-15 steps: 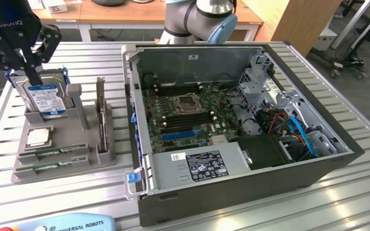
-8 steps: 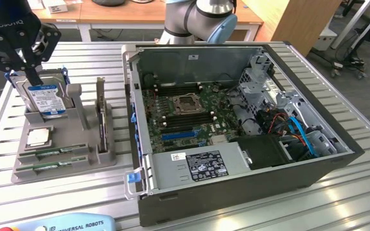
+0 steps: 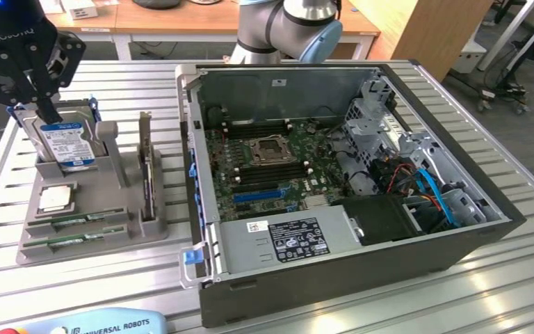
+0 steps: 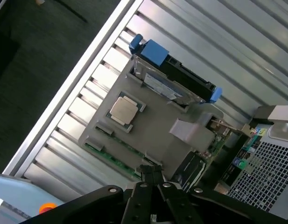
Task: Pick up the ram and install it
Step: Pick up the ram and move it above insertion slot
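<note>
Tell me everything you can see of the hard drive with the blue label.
The hard drive is a flat silver metal box with a blue and white label on its broad face. It stands upright on edge in a slot at the far end of the grey holder, on the exterior view's left of the open computer case. In the wrist view, blue plastic pieces sit at both its ends and its upper edge looks black. The holder's slot bears it; whether anything else touches it cannot be told.

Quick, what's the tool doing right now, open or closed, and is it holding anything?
Tool: closed, with nothing visibly held.
</note>
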You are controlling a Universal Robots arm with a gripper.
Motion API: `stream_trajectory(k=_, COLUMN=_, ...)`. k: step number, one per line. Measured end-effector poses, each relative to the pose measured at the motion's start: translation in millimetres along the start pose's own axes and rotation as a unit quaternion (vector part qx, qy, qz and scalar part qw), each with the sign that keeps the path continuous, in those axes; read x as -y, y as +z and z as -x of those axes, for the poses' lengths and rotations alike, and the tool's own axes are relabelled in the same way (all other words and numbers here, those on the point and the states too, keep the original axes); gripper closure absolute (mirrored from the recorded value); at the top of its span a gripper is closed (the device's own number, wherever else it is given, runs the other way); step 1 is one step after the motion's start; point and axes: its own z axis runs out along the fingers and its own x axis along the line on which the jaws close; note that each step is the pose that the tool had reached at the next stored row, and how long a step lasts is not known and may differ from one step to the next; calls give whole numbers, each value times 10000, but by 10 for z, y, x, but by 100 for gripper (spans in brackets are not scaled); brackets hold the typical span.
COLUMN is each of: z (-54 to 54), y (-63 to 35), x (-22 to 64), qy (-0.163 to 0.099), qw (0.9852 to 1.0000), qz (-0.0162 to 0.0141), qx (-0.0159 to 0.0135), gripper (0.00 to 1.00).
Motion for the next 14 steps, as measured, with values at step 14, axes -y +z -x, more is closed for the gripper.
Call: stream_trajectory(k=14, z=0, y=10, x=0, qy=-1270, qw=9919, qz=29, qx=-57, gripper=90)
